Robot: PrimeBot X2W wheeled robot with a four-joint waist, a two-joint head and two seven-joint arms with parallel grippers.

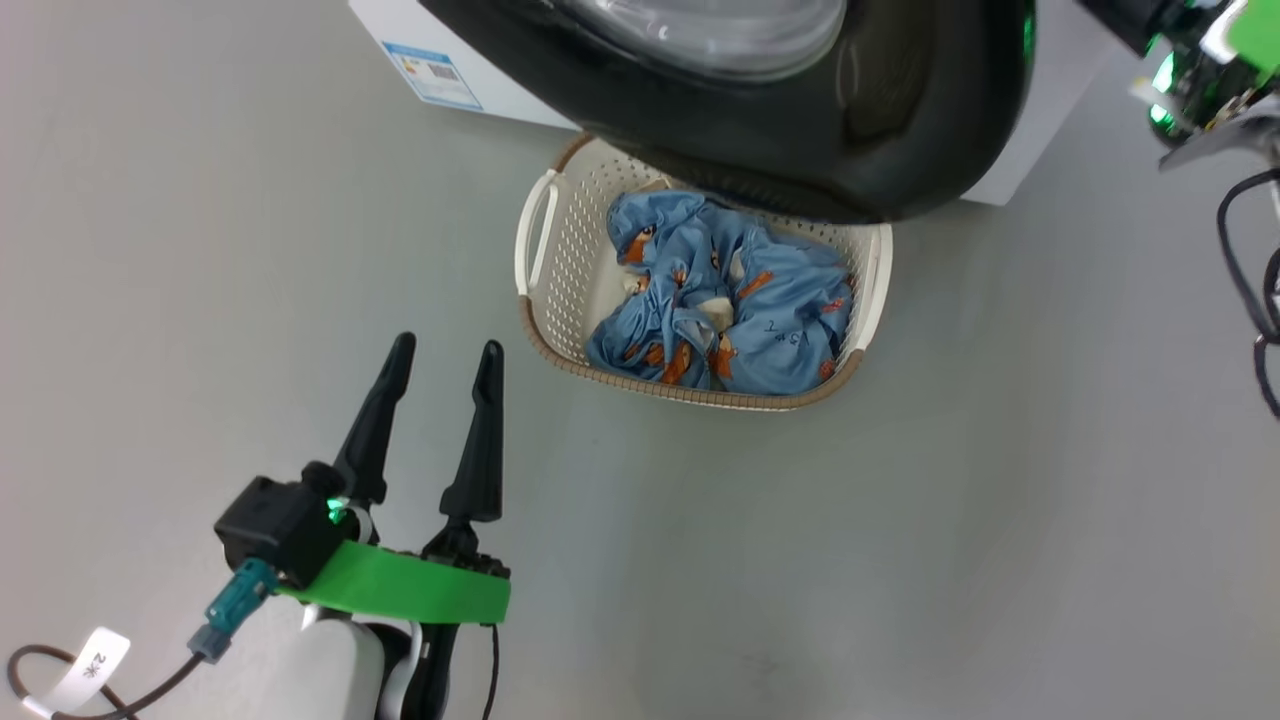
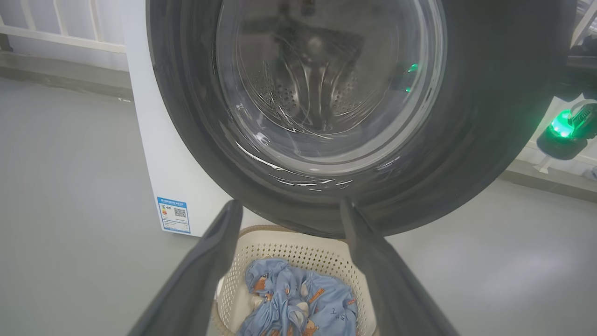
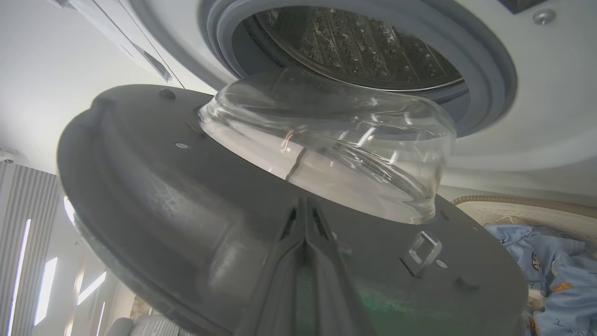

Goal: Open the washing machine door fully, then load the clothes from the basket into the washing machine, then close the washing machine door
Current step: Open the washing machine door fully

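The washing machine door [image 1: 850, 130], black-rimmed with a glass bowl, stands partly open and hangs over the far side of the basket [image 1: 560, 250]. The clothes [image 1: 740, 300], blue with orange figures, lie bundled in the basket. My left gripper [image 1: 445, 345] is open and empty over the floor, left of and nearer than the basket. In the left wrist view it [image 2: 290, 205] points at the door [image 2: 466, 140], with the clothes [image 2: 298, 298] below. My right gripper [image 3: 305, 200] is shut, its tips against the door's grey inner face [image 3: 163, 186], under the glass bowl [image 3: 336, 154]. The drum [image 3: 354, 46] shows beyond.
The white washing machine [image 1: 390, 25] with a blue label sticker [image 1: 430, 75] stands at the top of the head view. My right arm [image 1: 1200, 70] with cables hangs at the upper right. Grey floor surrounds the basket. A white railing [image 2: 60, 28] stands behind the machine.
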